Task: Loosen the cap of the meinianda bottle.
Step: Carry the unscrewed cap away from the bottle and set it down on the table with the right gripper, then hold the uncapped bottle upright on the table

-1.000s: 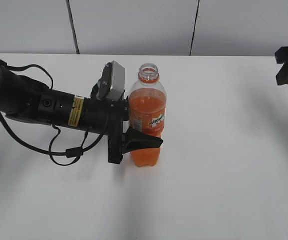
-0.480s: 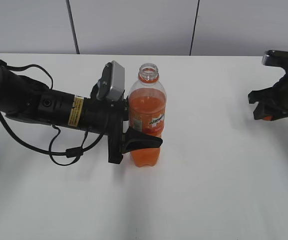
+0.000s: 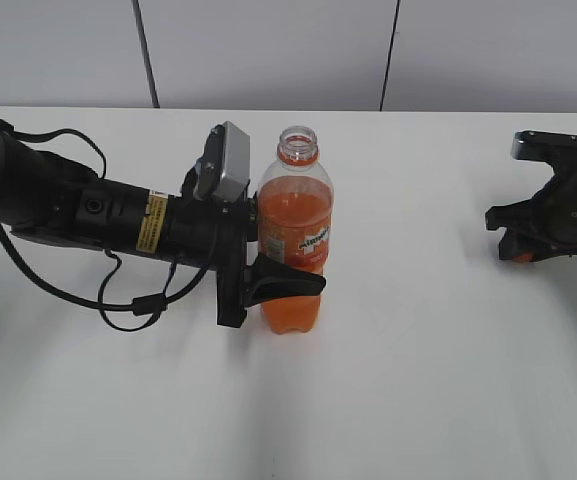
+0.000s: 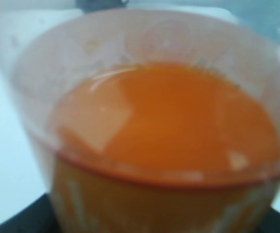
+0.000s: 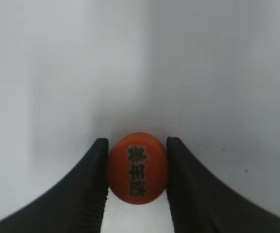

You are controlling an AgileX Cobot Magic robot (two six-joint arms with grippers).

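The meinianda bottle (image 3: pixel 295 235) stands upright mid-table with orange liquid and an open neck with no cap on it. My left gripper (image 3: pixel 268 270) is shut around the bottle's middle, at the label. The left wrist view shows the bottle (image 4: pixel 164 136) filling the frame, blurred. The small orange cap (image 5: pixel 137 168), with dark characters on its top, sits between the fingers of my right gripper (image 5: pixel 137 170), which is shut on it. In the exterior view the right gripper (image 3: pixel 524 250) is low over the table at the far right, with a bit of the orange cap (image 3: pixel 521 257) showing.
A white table (image 3: pixel 418 380) spreads all around, with a grey panelled wall behind. A black cable (image 3: pixel 118 300) loops under the left arm.
My right gripper has come down from the upper right edge toward the table and a little left, still holding the cap. The left gripper and bottle have not moved.
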